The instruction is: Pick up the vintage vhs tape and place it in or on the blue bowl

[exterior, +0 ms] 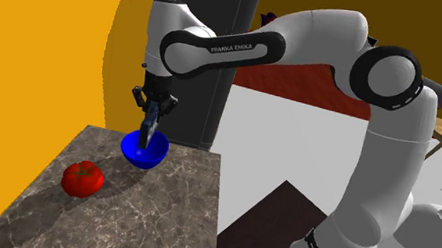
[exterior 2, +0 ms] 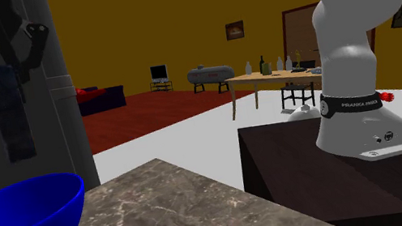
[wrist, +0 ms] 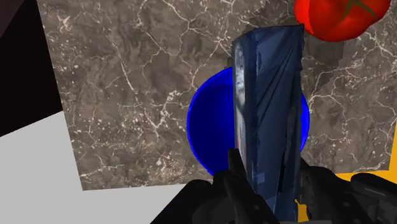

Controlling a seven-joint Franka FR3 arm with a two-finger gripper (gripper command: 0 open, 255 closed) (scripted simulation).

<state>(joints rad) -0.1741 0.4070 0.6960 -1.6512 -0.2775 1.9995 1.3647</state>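
Note:
A dark blue VHS tape (wrist: pixel 268 108) hangs on end between my black fingers, with my gripper (wrist: pixel 267 184) shut on its upper part. Straight below it sits the blue bowl (wrist: pixel 202 127) on the brown marble counter. From the shoulder view the tape (exterior: pixel 151 125) dangles just above the bowl (exterior: pixel 143 150), its lower end close to the rim, under my gripper (exterior: pixel 154 103). The second exterior view has the tape (exterior 2: pixel 9 112) hanging above the bowl (exterior 2: pixel 19 224), clearly apart from it.
A red tomato (exterior: pixel 82 178) lies on the marble counter (exterior: pixel 149 217) toward the shoulder view's left of the bowl. A dark tall cabinet (exterior: pixel 211 49) stands behind the bowl. An orange wall (exterior: pixel 47 56) borders the counter. My stand (exterior 2: pixel 348 176) sits beside the counter.

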